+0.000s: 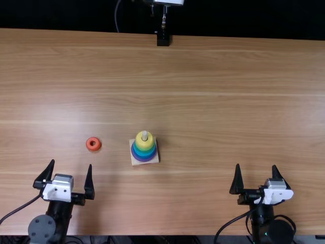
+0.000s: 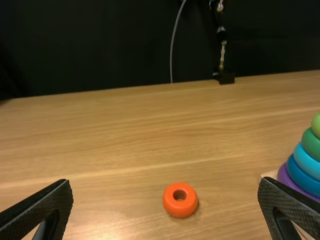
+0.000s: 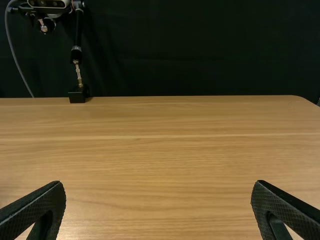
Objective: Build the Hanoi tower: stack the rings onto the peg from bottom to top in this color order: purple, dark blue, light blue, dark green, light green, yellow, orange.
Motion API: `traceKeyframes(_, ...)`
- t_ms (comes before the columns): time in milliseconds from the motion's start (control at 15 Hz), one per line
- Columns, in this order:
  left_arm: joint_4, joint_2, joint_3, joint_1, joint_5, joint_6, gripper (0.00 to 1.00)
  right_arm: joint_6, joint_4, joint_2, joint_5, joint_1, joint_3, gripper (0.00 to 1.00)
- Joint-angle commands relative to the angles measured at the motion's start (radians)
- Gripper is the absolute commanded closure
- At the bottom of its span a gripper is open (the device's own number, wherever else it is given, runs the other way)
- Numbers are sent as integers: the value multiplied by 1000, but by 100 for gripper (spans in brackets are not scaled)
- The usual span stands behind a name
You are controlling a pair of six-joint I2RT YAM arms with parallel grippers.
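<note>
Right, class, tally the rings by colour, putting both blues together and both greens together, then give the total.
Purple ring: 1
Blue rings, dark blue ring and light blue ring: 2
Green rings, dark green ring and light green ring: 2
Yellow ring: 1
Orange ring: 1
Total: 7

One ring point(image 1: 93, 148) is orange, the stack point(image 1: 144, 147) purple, blue, green and yellow, the table point(image 1: 213, 101) streaky light brown

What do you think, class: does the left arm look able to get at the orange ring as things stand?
Probably yes: the left gripper is open and close to the orange ring, with nothing standing between them. The stacked tower sits off to one side, so it should not be in the way.
</note>
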Motion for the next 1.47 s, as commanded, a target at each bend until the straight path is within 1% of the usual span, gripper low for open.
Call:
traceKeyframes(0,11,79,113,11,-2,5,0,4,3,-13,-6,-7,-9,0)
traceKeyframes(133,9,223,222,14,4,5,0,4,5,-13,-6,-7,-9,0)
traceKeyframes(333,-15,391,389,14,4,3,0,4,3,-13,-6,-7,-9,0)
traceKeyframes(400,-30,437,417,14,4,3,0,4,5,-13,-6,-7,-9,0)
traceKeyframes(533,-83,512,471,11,-11,3,0,2,3,-13,-6,-7,-9,0)
traceKeyframes(667,-70,550,475,2,-13,9,0,4,5,-13,-6,-7,-9,0)
traceKeyframes(733,-48,550,475,-15,-18,38,0,4,3,-13,-6,-7,-9,0)
traceKeyframes(867,-19,549,463,-18,-42,173,0,2,3,-13,-6,-7,-9,0)
traceKeyframes(933,-17,547,448,-17,-57,186,0,2,3,-13,-6,-7,-9,0)
traceKeyframes(1000,-15,547,438,-17,-79,186,0,4,3,-13,-6,-7,-9,0)
traceKeyframes(1067,-17,547,437,-17,-86,186,0,4,5,-13,-6,-7,-9,0)
traceKeyframes(1267,-17,559,444,-7,-86,184,0,4,5,-13,-6,-7,-9,0)
traceKeyframes(1333,-17,621,455,6,-86,184,0,4,3,-13,-6,-7,-9,0)
traceKeyframes(1400,-19,677,474,40,-86,184,0,2,3,-13,-6,-7,-9,0)
